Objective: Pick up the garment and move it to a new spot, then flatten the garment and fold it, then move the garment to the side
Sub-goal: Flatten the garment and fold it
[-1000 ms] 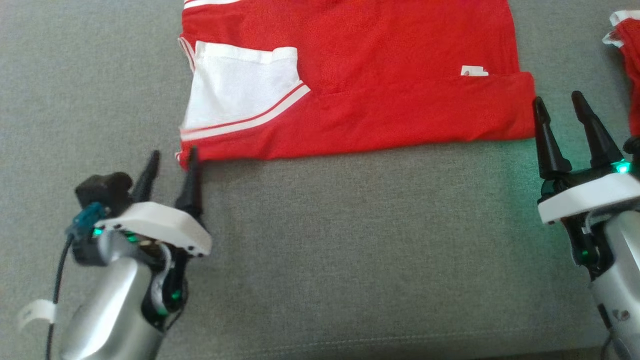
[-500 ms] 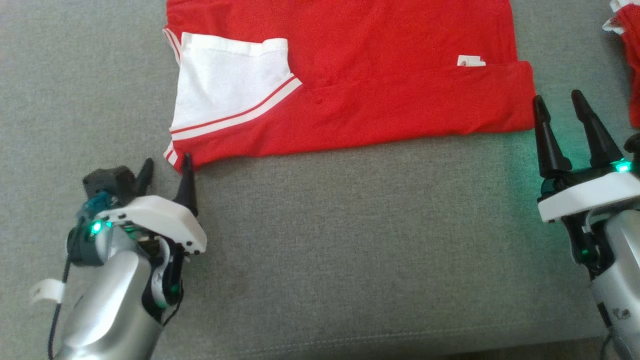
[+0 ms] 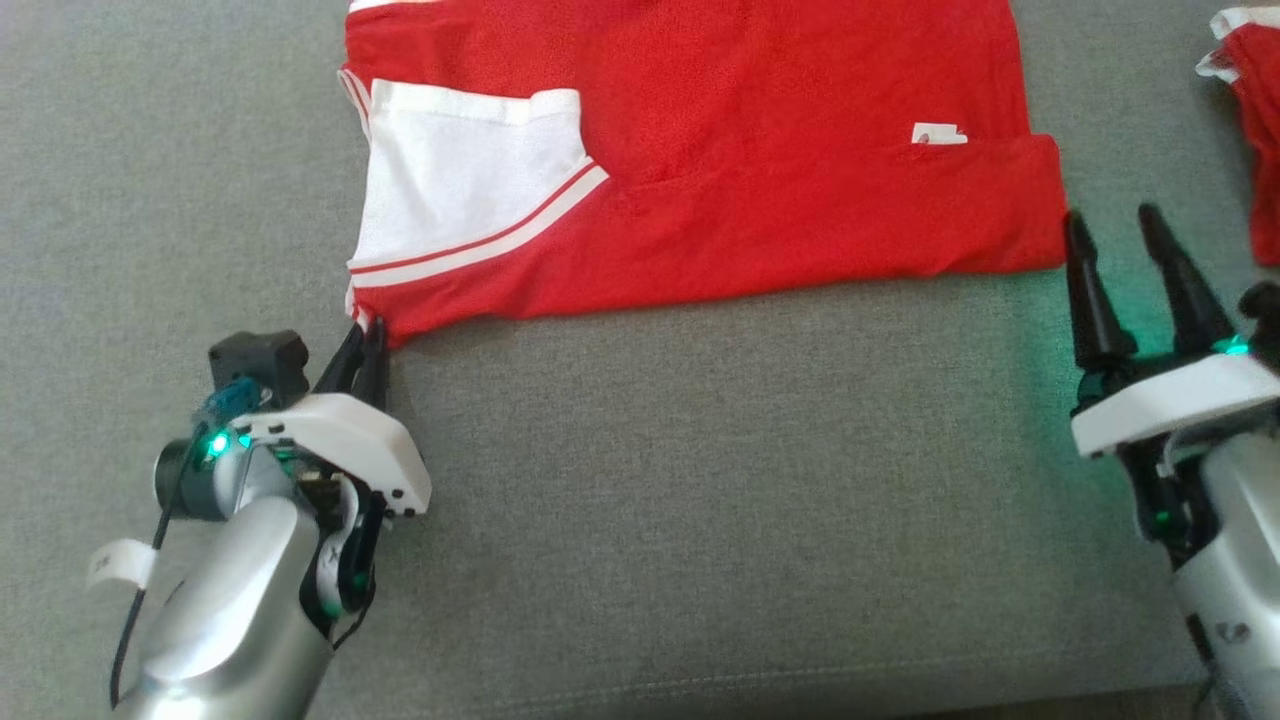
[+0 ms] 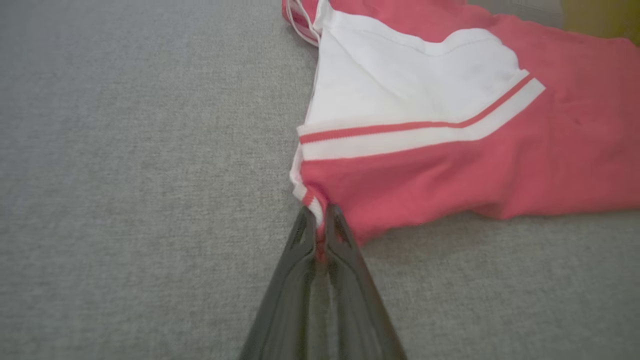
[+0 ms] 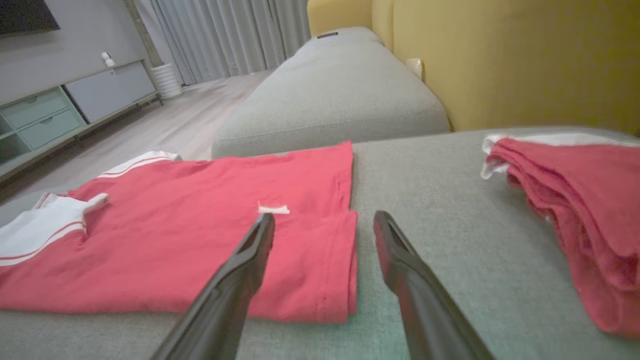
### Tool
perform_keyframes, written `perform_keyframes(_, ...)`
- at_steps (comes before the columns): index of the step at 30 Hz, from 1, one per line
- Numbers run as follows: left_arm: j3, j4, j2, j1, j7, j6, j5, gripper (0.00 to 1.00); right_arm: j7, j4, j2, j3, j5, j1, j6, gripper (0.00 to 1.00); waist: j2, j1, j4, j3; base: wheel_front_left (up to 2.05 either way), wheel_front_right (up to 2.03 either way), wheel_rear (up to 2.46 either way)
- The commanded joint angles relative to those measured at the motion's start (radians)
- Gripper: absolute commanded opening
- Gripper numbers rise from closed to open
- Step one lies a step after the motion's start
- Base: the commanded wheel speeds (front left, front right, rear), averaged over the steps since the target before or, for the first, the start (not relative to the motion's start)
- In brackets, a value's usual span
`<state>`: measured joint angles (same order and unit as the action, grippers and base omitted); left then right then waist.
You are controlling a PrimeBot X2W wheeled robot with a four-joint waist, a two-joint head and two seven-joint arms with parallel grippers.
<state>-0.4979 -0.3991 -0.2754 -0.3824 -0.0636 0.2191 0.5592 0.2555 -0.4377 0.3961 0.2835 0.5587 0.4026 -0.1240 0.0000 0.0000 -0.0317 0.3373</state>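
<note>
moved: left pincer (image 3: 366, 338), spread a second ago, now clenches the near-left corner of the red-and-white knit garment (image 3: 760, 190) | garment: flat, part-folded, on grey fabric sofa cushion (image 3: 700, 480) | right pincer (image 3: 1110, 225): released, just beside the near-right corner, probably so both corners lift together

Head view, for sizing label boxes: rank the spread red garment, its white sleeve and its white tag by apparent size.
1. red garment
2. white sleeve
3. white tag
All lie flat together; nearness hardly matters.
</note>
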Motion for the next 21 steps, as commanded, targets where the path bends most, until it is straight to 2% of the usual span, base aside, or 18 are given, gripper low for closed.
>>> perform_keyframes(1, 0.044, 0.018, -0.030, -0.022, -0.012, -0.001, 0.006, 0.00, 0.002, -0.019, 0.000, 0.015, 0.020, 0.013, -0.007, 1.00, 0.0000, 0.0000, 0.001, -0.005, 0.00, 0.00, 0.00)
perform_keyframes(9, 0.053, 0.031, -0.065, -0.037, -0.015, -0.008, 0.007, 0.00, -0.075, -0.264, -0.081, 0.004, 0.053, 0.127, -0.007, 1.00, 0.0000, 0.0000, 0.018, -0.015, 0.00, 0.00, 0.00)
perform_keyframes(15, 0.037, 0.041, -0.066, -0.050, -0.006, -0.007, -0.003, 0.00, -0.137, -0.440, -0.129, 0.004, 0.031, 0.193, -0.007, 1.00, 0.0000, 0.0000, 0.047, -0.017, 0.00, 0.00, 0.00)
perform_keyframes(18, 0.031, 0.042, -0.065, -0.050, -0.007, -0.008, -0.004, 0.00, -0.174, -0.488, -0.142, 0.005, 0.027, 0.193, -0.007, 1.00, 0.0000, 0.0000, 0.056, -0.025, 0.00, 0.00, 0.00)
perform_keyframes(19, 0.030, 0.041, -0.065, -0.049, -0.010, -0.008, -0.004, 0.00, -0.177, -0.494, -0.144, 0.005, 0.028, 0.191, -0.007, 0.80, 0.0000, 0.0000, 0.059, -0.029, 0.00, 0.00, 0.00)
perform_keyframes(20, 0.029, 0.041, -0.066, -0.047, -0.011, -0.009, -0.003, 0.00, -0.177, -0.496, -0.145, 0.007, 0.028, 0.188, -0.007, 0.47, 0.0000, 0.0000, 0.060, -0.034, 0.00, 0.00, 0.00)
perform_keyframes(21, 0.028, 0.041, -0.067, -0.042, -0.013, -0.010, -0.002, 0.00, -0.176, -0.497, -0.144, 0.009, 0.030, 0.183, -0.007, 0.00, 0.0000, 0.0000, 0.061, -0.040, 0.00, 0.00, 0.00)
